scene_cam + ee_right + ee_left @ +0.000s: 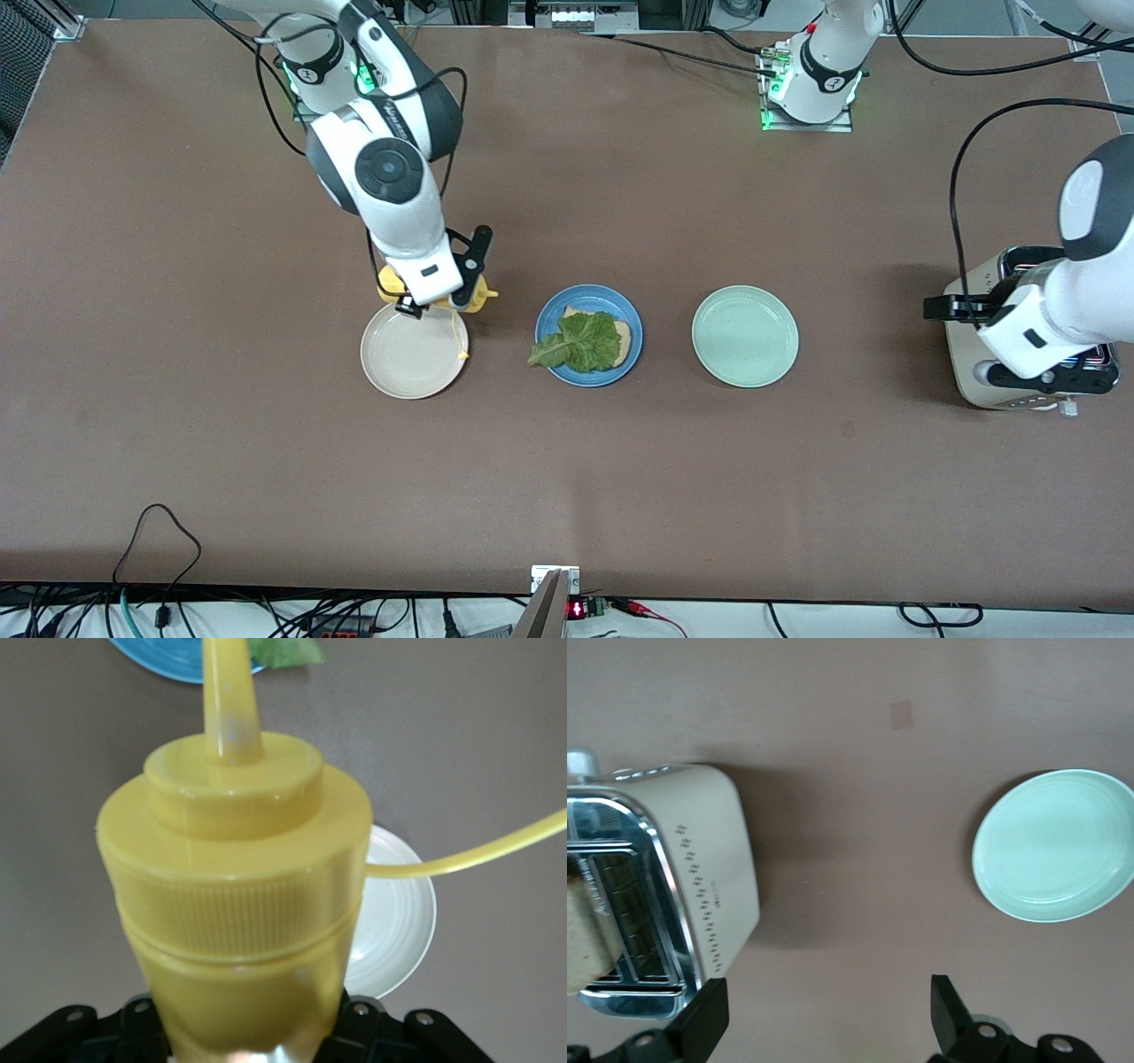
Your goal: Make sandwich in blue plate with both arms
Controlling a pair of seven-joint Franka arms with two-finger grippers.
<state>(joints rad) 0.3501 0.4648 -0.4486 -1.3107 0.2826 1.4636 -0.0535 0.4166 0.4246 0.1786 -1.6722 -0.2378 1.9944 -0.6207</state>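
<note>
Sky-blue and round, the blue plate [589, 335] is sitting mid-table between two other plates, carrying an unfinished sandwich [586, 340]: one slice of brown-crusted bread [622, 334] with one ruffled green lettuce leaf [578, 343] lying on top, its stem end hanging over the rim. Three plates are lining up in a row: a cream-white plate [414, 352] toward the right arm's end, the blue one, and a pale mint-green plate [745, 336] toward the left arm's end. The brown table [567, 487] is spreading matte and plain, with cables trailing along its edges.

The right gripper [431, 299] is hanging over the cream plate's rim, its fingers clamping a yellow squeeze bottle [239, 904] whose thin tether is curling across the plate. The left gripper [828, 1014] is hovering beside one cream toaster [660, 890] with fingers spread apart; a bread slice [586, 930] is standing in the toaster's slot.
</note>
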